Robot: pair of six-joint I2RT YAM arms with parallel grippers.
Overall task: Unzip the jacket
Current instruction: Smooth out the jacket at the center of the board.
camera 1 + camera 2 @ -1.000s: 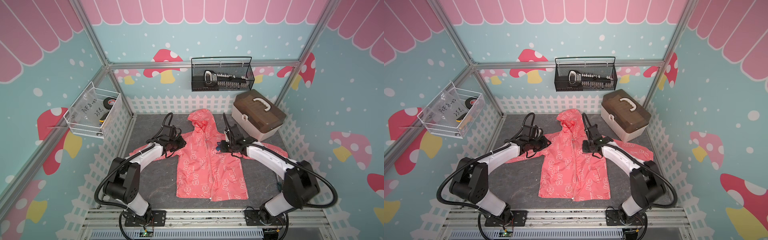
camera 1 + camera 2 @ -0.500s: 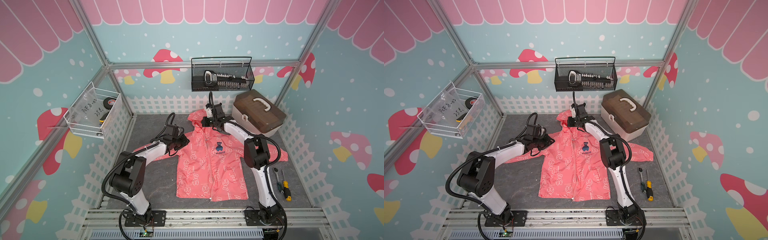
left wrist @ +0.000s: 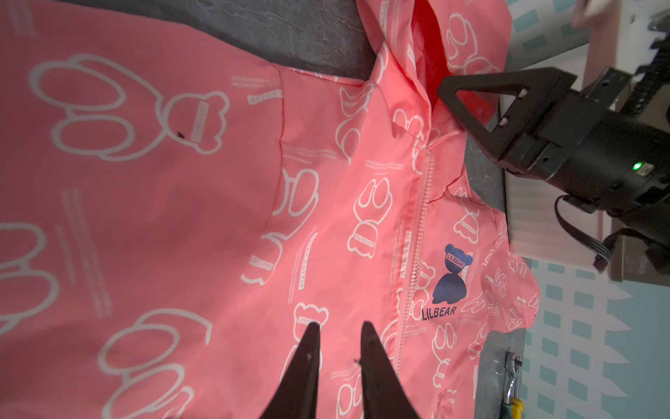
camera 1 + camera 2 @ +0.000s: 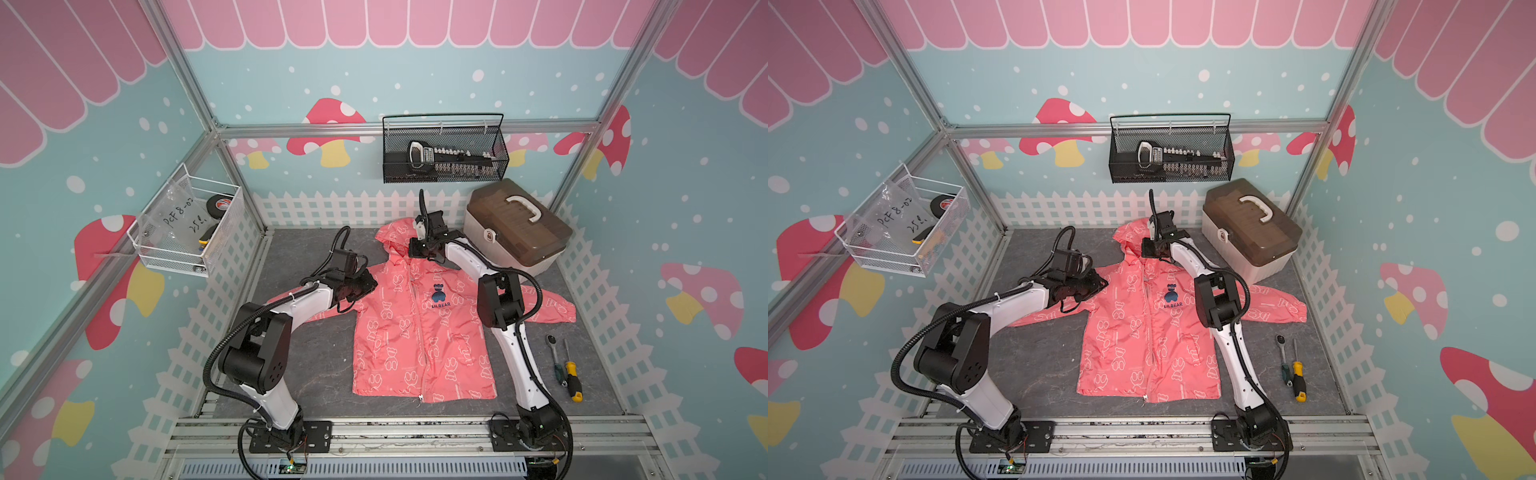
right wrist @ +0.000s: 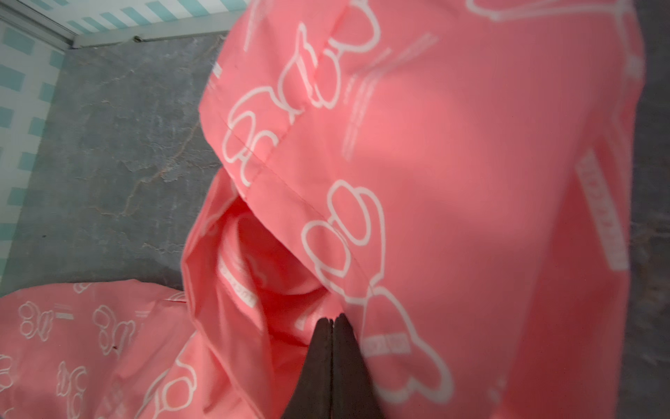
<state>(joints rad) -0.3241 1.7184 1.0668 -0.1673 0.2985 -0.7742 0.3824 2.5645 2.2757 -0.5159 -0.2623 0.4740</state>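
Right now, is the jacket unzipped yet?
Not yet. Done: nothing, the jacket lies flat with its zipper closed from collar to hem. In hand: the right jaws are shut at the hood opening; the left jaws stand slightly apart over the front panel beside the zipper. Left: grab the zipper's top and pull it all the way down.

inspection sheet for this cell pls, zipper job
surface: grey mat, flat, no spills seen
job's things: jacket spread face up, zipper closed
clutter: toolbox in back corner; ratchet and screwdriver side by side
grippers: left gripper open over jacket; right gripper shut at hood
cables: black hoses on arms, none seen loose
surroundings: black basket on back wall, white basket on side wall
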